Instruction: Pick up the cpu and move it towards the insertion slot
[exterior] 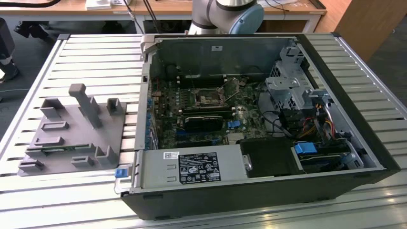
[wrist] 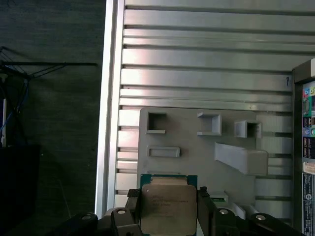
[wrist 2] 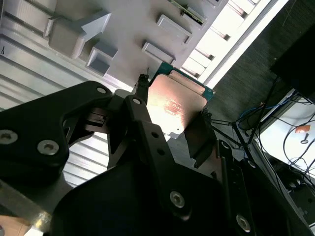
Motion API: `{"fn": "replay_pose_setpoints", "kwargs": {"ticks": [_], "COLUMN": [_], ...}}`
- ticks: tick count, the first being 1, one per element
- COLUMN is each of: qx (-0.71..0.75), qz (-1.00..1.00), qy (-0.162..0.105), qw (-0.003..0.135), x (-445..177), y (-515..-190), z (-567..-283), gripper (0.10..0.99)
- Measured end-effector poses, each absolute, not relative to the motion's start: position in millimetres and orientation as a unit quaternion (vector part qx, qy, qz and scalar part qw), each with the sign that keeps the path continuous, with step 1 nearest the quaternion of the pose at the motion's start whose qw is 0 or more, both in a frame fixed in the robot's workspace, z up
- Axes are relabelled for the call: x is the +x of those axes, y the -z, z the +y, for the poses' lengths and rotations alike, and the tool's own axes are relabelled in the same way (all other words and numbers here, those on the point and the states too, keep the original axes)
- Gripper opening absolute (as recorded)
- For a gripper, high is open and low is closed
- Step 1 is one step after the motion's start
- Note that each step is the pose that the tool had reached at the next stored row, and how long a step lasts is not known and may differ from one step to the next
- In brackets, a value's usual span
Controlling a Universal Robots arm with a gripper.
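We see a slatted metal table (exterior: 83,52) that carries everything. On it lies an open computer case (exterior: 254,202), its side off, with the green circuit board (exterior: 168,109) exposed inside. Behind the case stands the base of the robot arm (exterior: 226,12). On the exterior view's left of the case, just beside it, rests a grey plastic fixture (exterior: 70,138) with upright posts and small square pockets.

In both wrist views we find the gripper (wrist 2: 173,101) over that fixture, with the table's slats and the fixture's pockets beneath it. Its two black fingers (wrist 2: 140,110) are clenched on opposite edges of the cpu (wrist: 167,206).

The insertion slot (exterior: 208,98) sits near the middle of the circuit board, a dark square in a shiny frame.

The cpu, with its silvery top facing the cameras and a green rim showing at one edge, is gripped above the fixture's edge, well apart from the slot inside the case.
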State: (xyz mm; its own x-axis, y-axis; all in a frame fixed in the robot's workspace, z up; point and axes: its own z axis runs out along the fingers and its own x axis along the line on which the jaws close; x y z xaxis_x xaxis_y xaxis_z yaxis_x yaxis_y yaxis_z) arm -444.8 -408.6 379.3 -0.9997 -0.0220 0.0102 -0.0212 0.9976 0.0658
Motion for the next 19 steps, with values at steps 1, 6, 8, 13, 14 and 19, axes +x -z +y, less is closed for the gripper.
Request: {"fn": "replay_pose_setpoints", "kwargs": {"ticks": [1,6,8,13,14,19], "qx": [0.011,0.011,0.011,0.011,0.011,0.011], "qz": [-0.999,-0.999,-0.999,-0.999,-0.999,-0.999], "qy": [0.033,0.033,0.033,0.033,0.033,0.033], "qw": [0.005,0.005,0.005,0.005,0.005,0.005], "x": [-445,-445,-445,-445,-445,-443], "y": [-381,-389,-392,-400,-402,-405], "z": [-409,-409,-409,-408,-408,-408], "gripper": [0.545,0.545,0.545,0.545,0.545,0.545]}}
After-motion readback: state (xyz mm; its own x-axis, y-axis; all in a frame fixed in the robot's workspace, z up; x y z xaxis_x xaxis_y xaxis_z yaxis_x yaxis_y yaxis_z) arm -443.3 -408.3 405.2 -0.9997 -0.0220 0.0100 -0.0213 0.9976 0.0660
